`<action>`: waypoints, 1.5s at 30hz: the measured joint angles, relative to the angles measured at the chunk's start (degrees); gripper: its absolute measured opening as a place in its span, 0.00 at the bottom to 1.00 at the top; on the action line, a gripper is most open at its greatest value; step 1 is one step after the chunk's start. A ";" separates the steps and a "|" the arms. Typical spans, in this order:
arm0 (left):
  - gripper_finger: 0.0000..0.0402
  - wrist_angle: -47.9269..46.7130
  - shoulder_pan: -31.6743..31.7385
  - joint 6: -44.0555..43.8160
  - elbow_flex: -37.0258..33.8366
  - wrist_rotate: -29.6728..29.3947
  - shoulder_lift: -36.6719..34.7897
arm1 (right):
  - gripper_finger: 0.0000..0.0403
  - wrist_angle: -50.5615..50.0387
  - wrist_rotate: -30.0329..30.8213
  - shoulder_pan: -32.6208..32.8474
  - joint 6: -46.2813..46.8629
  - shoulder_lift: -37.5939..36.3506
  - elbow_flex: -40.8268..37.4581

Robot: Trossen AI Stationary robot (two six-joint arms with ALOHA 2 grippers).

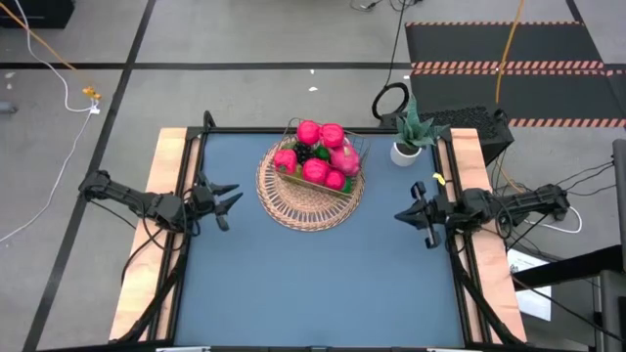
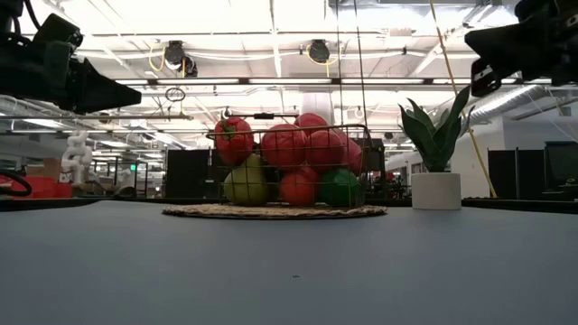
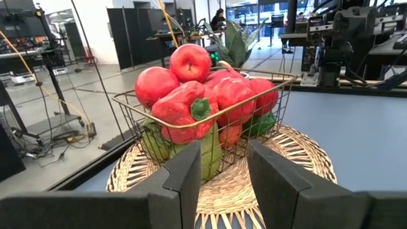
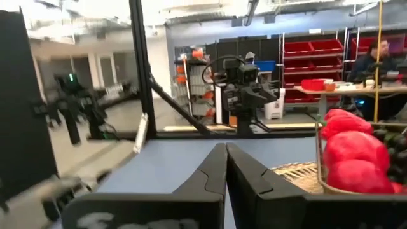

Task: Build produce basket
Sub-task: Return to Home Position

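We found the left arm [image 1: 137,200] folded low over the left edge of the dark blue surface [image 1: 323,284]. Its forearm was raised off the top, and the left tool [image 1: 231,205] pointed inward with its two fingers spread apart, holding nothing. The right arm [image 1: 518,203] mirrored it at the right edge. The right tool [image 1: 401,215] had its fingers pressed together and was also empty (the right wrist view showed them meeting in one seam).

Both tools hung well apart from the round tan woven wicker tray [image 1: 293,210], which lay toward the far middle of the surface. The small rectangular gold wire frame [image 3: 130,111] stood on it, heaped with the toy produce [image 1: 316,171]. Near the tray, at the far right corner, stood a spiky green plant in a white pot [image 1: 406,149], closer to the right tool than to the left.

We counted one tray, one frame and one plant. From above the heap showed about six pink-red pieces [image 1: 308,131], among them a red bell pepper [image 3: 184,111] and a red apple [image 3: 190,62]. There was also one cluster of dark purple grapes [image 1: 313,153] and two green pieces [image 2: 246,181] low in the frame; the pile hid anything else.
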 joint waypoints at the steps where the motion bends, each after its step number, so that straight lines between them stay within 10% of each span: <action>1: 0.33 0.00 0.00 0.00 0.00 0.00 0.00 | 0.00 0.33 0.00 0.00 1.48 -0.03 0.00; 45: 0.33 0.02 -0.02 0.00 0.00 0.00 0.00 | 0.00 0.24 0.02 0.00 3.04 -0.01 -0.08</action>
